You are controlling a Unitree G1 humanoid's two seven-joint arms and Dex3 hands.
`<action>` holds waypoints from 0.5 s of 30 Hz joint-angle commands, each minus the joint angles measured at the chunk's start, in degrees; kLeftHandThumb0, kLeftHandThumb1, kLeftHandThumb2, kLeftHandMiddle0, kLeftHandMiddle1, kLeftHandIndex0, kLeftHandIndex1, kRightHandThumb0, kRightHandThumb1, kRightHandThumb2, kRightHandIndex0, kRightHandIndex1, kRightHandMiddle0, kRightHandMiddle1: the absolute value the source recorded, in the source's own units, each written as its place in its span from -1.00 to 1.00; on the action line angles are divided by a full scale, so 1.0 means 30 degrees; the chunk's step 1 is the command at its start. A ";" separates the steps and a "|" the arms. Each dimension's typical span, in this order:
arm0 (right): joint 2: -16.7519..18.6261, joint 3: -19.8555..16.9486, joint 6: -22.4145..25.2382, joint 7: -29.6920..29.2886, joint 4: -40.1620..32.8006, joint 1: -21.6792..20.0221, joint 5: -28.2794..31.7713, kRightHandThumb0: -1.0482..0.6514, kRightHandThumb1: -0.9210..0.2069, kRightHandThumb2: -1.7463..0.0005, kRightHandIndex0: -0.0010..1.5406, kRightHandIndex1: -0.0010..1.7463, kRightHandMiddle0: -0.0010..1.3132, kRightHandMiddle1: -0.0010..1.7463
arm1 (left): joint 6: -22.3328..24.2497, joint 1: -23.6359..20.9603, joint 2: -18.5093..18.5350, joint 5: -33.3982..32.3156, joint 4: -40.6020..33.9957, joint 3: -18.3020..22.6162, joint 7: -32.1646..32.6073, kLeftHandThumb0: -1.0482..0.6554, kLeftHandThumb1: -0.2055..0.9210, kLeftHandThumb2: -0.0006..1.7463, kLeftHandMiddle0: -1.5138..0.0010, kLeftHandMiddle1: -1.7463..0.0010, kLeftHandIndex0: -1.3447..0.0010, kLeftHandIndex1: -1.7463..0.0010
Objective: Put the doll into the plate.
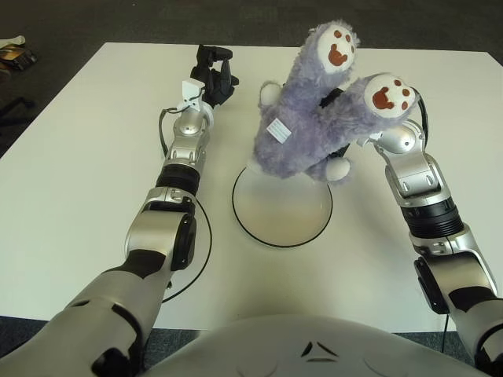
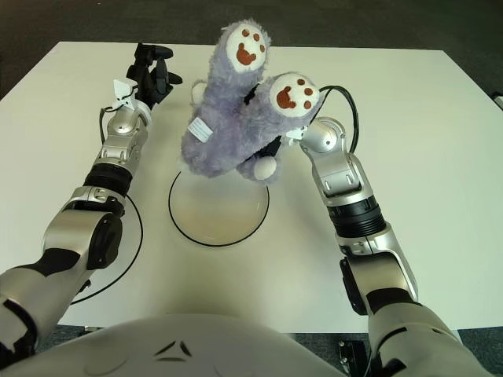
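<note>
Doll [image 1: 302, 129], gripped apparently by right hand [image 1: 339, 141], hangs over plate's [image 1: 281, 239] far rim, unreleased; left hand [image 1: 212, 75], far left, fingers curled, empty.

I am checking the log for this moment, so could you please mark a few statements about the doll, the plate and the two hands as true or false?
1. The purple plush doll is held upside down, its paw soles facing up. True.
2. The doll lies flat inside the plate. False: it is held up over the plate's far rim.
3. The left hand grips the doll. False: it holds nothing and shows left of the doll, beyond the plate.
4. The right hand is at the doll, mostly hidden by the plush. True.
5. The plate is white with a dark rim. True.
</note>
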 commanded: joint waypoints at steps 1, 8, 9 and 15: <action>0.0077 -0.0016 0.0088 0.0483 -0.0003 -0.0030 0.0732 0.23 0.77 -0.96 0.23 0.85 0.04 1.00 | -0.0182 -0.0432 0.0089 0.0174 0.0158 -0.0116 0.0092 -0.51 1.00 -0.16 0.56 -0.76 1.00 -0.72; -0.0067 0.0150 -0.1242 0.0988 0.0416 -0.0128 0.0848 0.23 0.79 -0.97 0.24 0.83 0.06 1.00 | -0.0344 -0.0386 -0.0012 0.0212 0.0106 -0.0149 0.0199 -0.51 1.00 -0.17 0.57 -0.77 1.00 -0.71; -0.0048 0.0164 -0.1535 0.1084 0.0502 -0.0130 0.0913 0.23 0.80 -0.98 0.25 0.83 0.06 1.00 | -0.0355 -0.0385 -0.0026 0.0201 0.0104 -0.0140 0.0206 -0.51 1.00 -0.17 0.57 -0.77 1.00 -0.72; -0.0019 0.0191 -0.2558 0.1519 0.0770 -0.0095 0.1152 0.23 0.81 -1.00 0.24 0.86 0.07 1.00 | -0.0383 -0.0383 -0.0064 0.0153 0.0104 -0.0103 0.0195 -0.50 1.00 -0.18 0.57 -0.78 1.00 -0.72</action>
